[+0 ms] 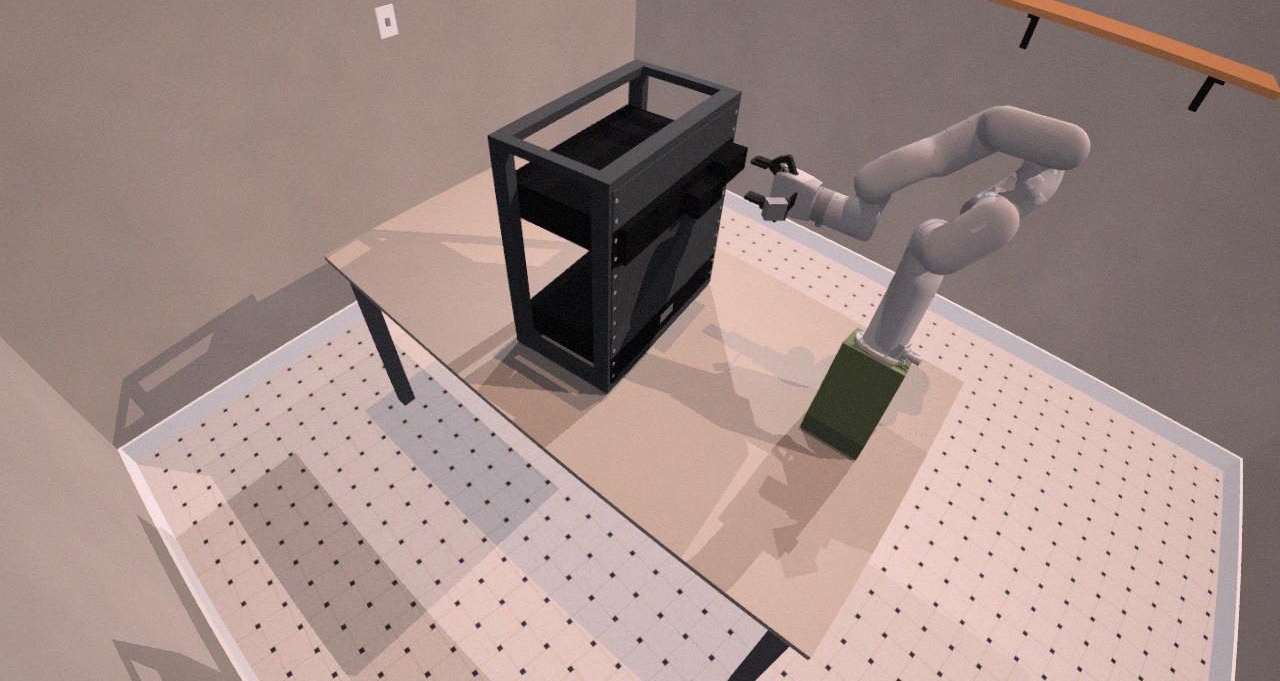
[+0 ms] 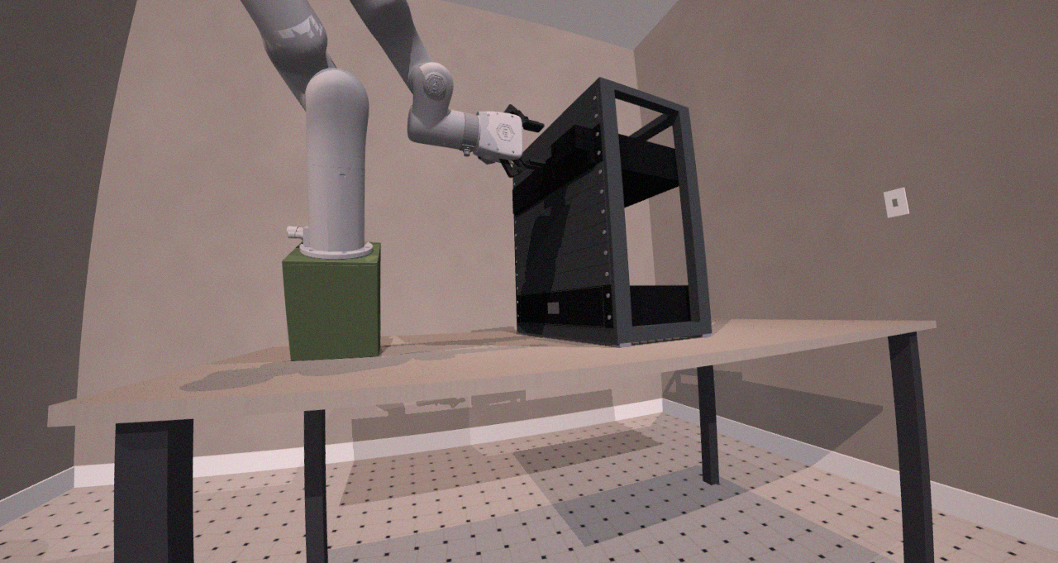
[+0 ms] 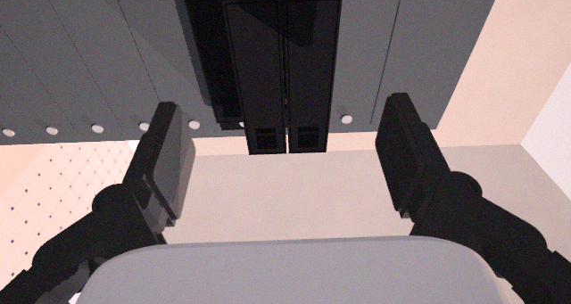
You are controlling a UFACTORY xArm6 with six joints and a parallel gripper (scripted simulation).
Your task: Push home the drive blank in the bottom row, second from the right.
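The dark rack (image 1: 617, 220) stands on the table, with the storage chassis (image 1: 663, 191) near its top. Some blanks stand out from the chassis front (image 1: 732, 159). In the wrist view two dark blanks (image 3: 285, 72) stand out side by side, and another (image 3: 214, 72) shows behind them to the left. I cannot tell which rows they belong to. My gripper (image 1: 759, 181) is open and empty, a short way in front of the chassis at its far end. It also shows in the side view (image 2: 523, 145). In the wrist view its fingers stand wide, apart from the blanks' ends.
The arm rises from a green pedestal (image 1: 854, 395) on the table, right of the rack. A second dark unit (image 2: 565, 307) sits at the rack's bottom. An orange shelf (image 1: 1132, 41) hangs on the far wall. The table edge runs close behind the rack.
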